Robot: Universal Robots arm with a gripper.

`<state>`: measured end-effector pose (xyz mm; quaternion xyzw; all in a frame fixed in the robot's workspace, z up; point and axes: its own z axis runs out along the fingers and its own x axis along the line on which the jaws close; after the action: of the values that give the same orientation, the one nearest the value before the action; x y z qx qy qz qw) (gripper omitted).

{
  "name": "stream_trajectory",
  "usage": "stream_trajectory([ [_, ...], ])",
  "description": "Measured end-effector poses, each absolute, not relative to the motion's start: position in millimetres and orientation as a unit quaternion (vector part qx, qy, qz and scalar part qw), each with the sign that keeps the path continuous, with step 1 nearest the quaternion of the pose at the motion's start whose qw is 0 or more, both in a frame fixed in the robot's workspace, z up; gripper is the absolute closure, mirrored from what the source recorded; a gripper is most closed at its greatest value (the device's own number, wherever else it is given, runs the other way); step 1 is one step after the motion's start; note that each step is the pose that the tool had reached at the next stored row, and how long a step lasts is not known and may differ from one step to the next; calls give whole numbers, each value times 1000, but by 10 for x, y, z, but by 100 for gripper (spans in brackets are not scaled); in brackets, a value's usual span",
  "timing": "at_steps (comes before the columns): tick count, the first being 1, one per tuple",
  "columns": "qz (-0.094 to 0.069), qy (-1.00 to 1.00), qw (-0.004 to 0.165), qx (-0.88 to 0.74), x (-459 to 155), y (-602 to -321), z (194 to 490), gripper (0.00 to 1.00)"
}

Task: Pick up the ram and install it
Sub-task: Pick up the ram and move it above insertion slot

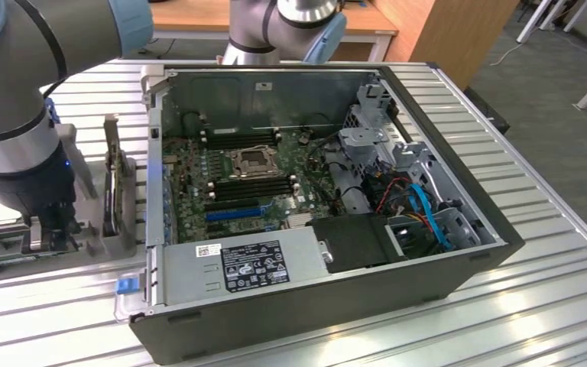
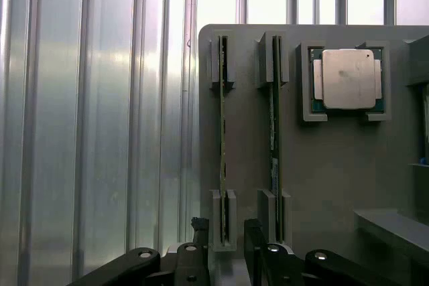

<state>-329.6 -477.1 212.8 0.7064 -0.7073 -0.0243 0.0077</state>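
Grey moulded holder tray [image 2: 335, 165] is lying on the ribbed aluminium surface [image 2: 100, 132]. The ram [image 2: 222, 132], a long, thin green circuit-board stick, is standing on its edge in the tray's outermost pair of slotted posts. The black two-fingered end effector [image 2: 226, 239] is hanging released over one end of that stick. Its fingers [image 2: 200, 232] are spread wide, one on each side of the post holding the stick's end, and are sitting apart from the board itself.

A second green stick [image 2: 275, 132] of the same kind is standing parallel just beside the first, in the neighbouring posts and close to the finger on that side. Further along the tray a square silver processor chip [image 2: 348, 78] is resting flat in its own corner brackets, well apart from the fingers.

In the exterior view the end effector [image 1: 52, 238] is reaching down onto the tray [image 1: 110, 245] at the exterior view's left, just beside the open black computer case [image 1: 375, 306]. The case wall nearest the tray is rising between it and the green motherboard [image 1: 273, 153], where black memory slots [image 1: 248, 186] are lying beside the square processor socket [image 1: 251, 160]. A grey power supply with a white label [image 1: 242, 264] and blue cables [image 1: 426, 214] are filling the case's near and right-hand parts.
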Motion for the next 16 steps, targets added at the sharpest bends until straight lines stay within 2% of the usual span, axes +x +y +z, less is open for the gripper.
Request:
stream_trajectory([
  [16,-24,-707,8,706,-3312,-4770,2128,65],
])
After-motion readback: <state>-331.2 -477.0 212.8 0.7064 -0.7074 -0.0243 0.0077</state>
